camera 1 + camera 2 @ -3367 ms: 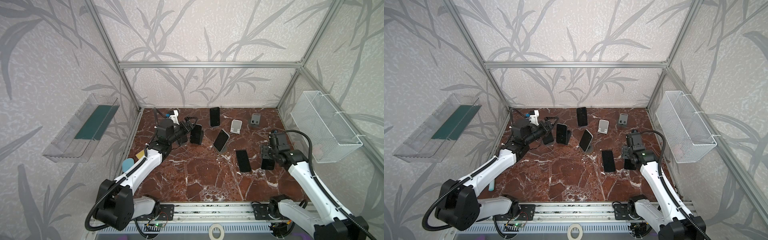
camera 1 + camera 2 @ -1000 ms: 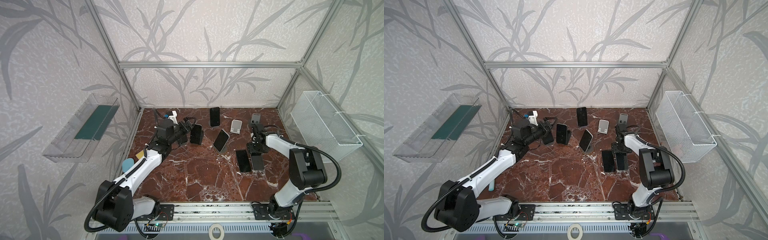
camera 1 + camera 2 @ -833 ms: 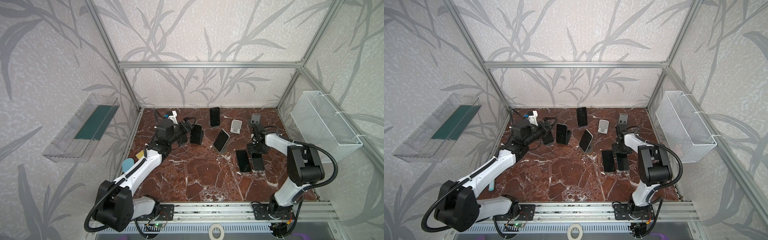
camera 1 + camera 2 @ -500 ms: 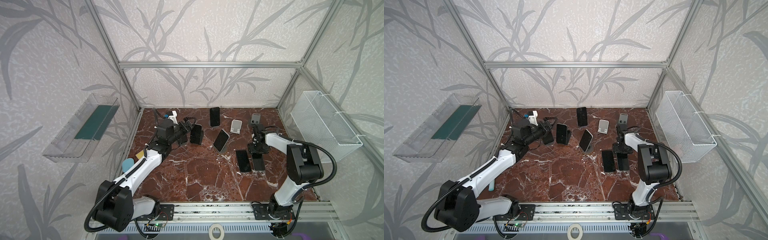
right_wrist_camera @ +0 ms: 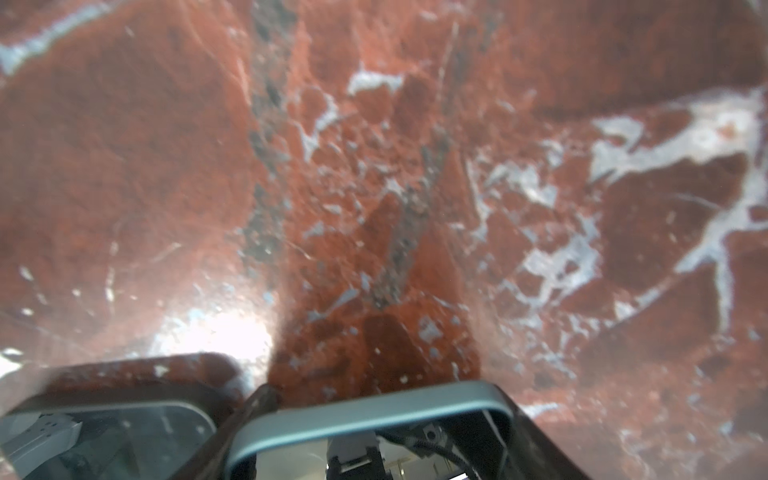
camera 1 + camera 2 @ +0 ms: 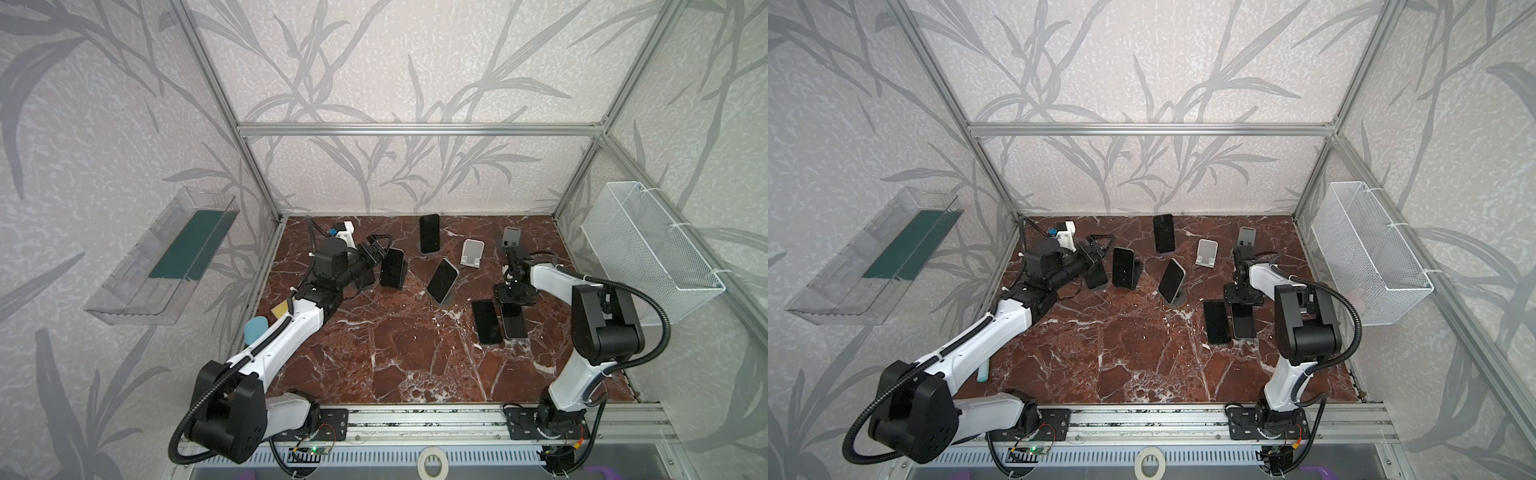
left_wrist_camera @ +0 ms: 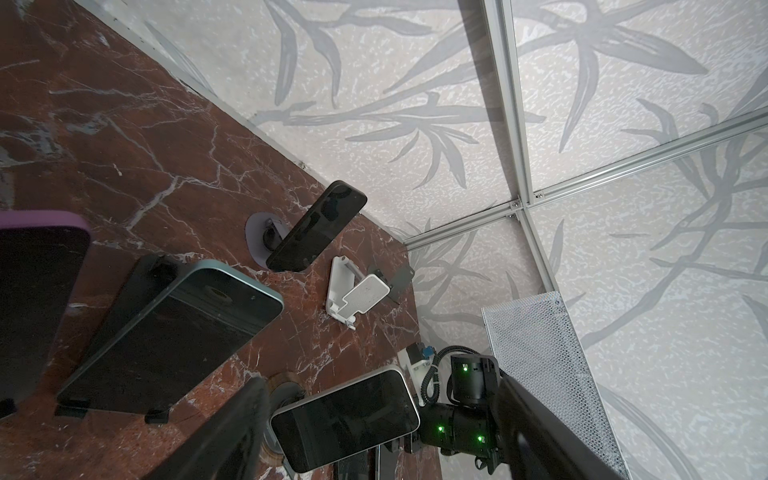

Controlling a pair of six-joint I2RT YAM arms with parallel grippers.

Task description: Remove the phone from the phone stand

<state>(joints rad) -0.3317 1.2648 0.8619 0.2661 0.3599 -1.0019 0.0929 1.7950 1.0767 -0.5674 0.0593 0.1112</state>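
Left end effector [image 6: 377, 257]: jaws spread wide, empty, near phone [image 6: 392, 267] leaning on black stand [image 7: 145, 282]. Centre: second phone [image 6: 443, 280] on round stand [image 6: 445, 300]. Right end effector [image 6: 514, 303] straddles end of grey-rimmed phone [image 6: 514, 323] lying flat on marble worktop [image 6: 395, 353] (grip or mere contact: cannot tell).

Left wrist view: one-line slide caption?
Teal-edged phone, dark phone and silver phone lean on stands; the white stand sits empty.

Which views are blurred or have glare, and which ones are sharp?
Right wrist view: the marble table is soft and smeared, with a white glare patch near the grey-rimmed phone. Left wrist view: the teal-rimmed phone is sharp, but the left gripper, close to the lens, is dark and blurred. Both top views: sharp, evenly lit.
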